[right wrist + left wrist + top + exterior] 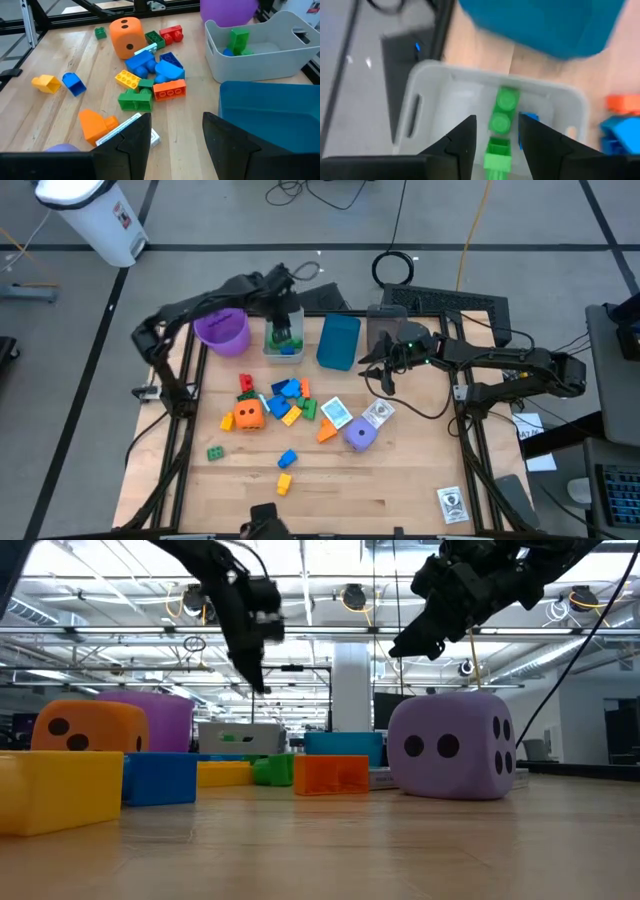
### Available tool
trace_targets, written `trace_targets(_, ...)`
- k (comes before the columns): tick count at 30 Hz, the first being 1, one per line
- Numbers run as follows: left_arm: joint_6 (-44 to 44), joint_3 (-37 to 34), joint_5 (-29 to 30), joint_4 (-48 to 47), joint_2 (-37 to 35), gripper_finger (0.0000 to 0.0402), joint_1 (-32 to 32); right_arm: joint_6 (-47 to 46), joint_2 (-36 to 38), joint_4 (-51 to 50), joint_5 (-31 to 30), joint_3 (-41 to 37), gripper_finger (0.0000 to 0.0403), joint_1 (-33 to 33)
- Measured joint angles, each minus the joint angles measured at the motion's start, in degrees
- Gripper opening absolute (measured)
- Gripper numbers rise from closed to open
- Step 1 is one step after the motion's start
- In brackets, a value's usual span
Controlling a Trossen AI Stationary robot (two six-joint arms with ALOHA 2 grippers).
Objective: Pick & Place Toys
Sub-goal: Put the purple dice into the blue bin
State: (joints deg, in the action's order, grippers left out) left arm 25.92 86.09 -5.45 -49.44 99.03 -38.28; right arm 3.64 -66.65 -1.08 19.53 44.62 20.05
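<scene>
My left gripper (pixel 283 320) (pixel 497 135) hangs open above the pale grey bin (pixel 435 70), touching nothing. Green bricks (pixel 502 112) (pixel 239 40) and a blue one lie on the bin's floor below the fingers. My right gripper (pixel 378 375) (pixel 176 130) hovers open and empty over the table, right of the blue bin (pixel 339 341). The other toys lie in a loose heap (pixel 280 400) at mid-table, with an orange die (pixel 249 415), a purple die (pixel 361 436) and two printed cards (pixel 335 412).
A purple cup (pixel 222 330) stands left of the grey bin. Single bricks lie nearer the front edge: green (pixel 215 452), blue (pixel 287 458), yellow (pixel 284 482). A printed card (pixel 452 503) lies at the front right corner.
</scene>
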Motion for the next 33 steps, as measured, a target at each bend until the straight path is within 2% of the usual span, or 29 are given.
trace_targets(4,0.4,0.0,-5.5,0.6,-7.0,0.0156,-0.2,0.0,0.0,4.8,0.0,-3.5,0.0169,-1.3)
trace_targets(7,-0.3,-0.7,-12.0,2.0,-11.7,0.0157,-0.3,-2.7,0.0,15.8,-0.2,-9.4,0.0169,-2.5)
trace_targets(10,-1.4,-5.3,-18.9,8.6,-16.0,0.0157,0.2,-5.8,0.0,30.7,-3.0,-16.3,0.0169,-4.0)
trace_targets(13,-4.7,-12.4,-21.5,19.8,-19.0,0.0157,2.3,-6.9,0.0,43.5,-8.0,-22.4,0.0169,-5.9)
trace_targets(16,-9.8,-19.5,-21.6,32.0,-20.9,0.0157,5.0,-7.0,0.0,51.1,-13.8,-26.8,0.0169,-7.8)
trace_targets(20,-15.9,-27.2,-21.0,49.8,-21.3,0.0157,9.1,-5.3,0.0,52.8,-20.6,-29.4,0.0169,-10.0)
trace_targets(24,-18.7,-32.1,-13.3,65.3,-20.7,0.0157,13.9,-3.1,-1.1,52.3,-24.3,-29.9,0.0169,-11.2)
trace_targets(28,-18.9,-33.4,-5.6,73.4,-19.6,0.0157,17.4,-1.2,-3.8,52.3,-24.3,-30.0,0.0169,-10.7)
trace_targets(33,-20.8,-33.4,-3.9,79.3,-18.0,0.0157,20.4,-0.8,-7.6,52.2,-24.3,-30.0,0.0169,-10.2)
